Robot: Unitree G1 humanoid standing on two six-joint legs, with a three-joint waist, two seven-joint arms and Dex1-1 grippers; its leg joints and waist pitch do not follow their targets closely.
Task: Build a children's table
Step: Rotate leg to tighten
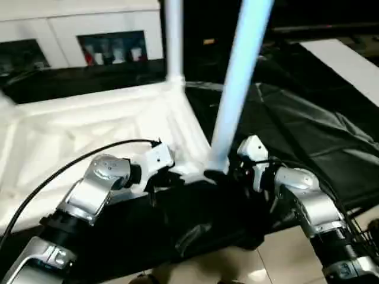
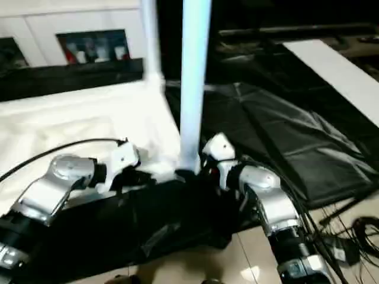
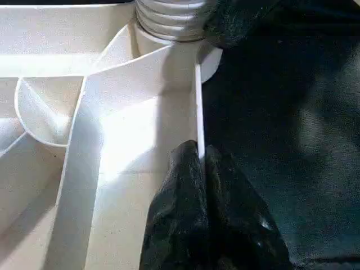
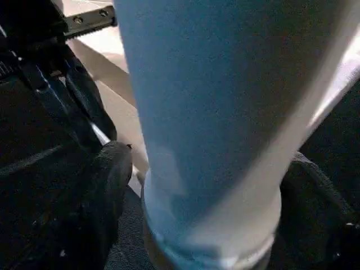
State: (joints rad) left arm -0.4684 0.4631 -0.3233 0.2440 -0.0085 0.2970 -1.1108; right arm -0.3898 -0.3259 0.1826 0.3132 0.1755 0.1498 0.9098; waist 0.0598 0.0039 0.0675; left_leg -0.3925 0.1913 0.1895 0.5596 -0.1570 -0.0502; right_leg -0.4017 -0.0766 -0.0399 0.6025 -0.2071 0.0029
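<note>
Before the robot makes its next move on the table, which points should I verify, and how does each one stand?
1. Left gripper pinches the tabletop edge wall: ok, fingers closed on the thin rim.
2. Near leg stands in the near corner socket: ok, upright, slightly tilted.
3. Near leg fully seated: cannot tell, the joint is partly hidden.
4. Right gripper is around the near leg's base: ok, one finger on each side; whether they press on it, cannot tell.
5. Far leg stands in the far corner: ok, upright.
6. Tabletop lies underside up on the black sheet: ok.
</note>
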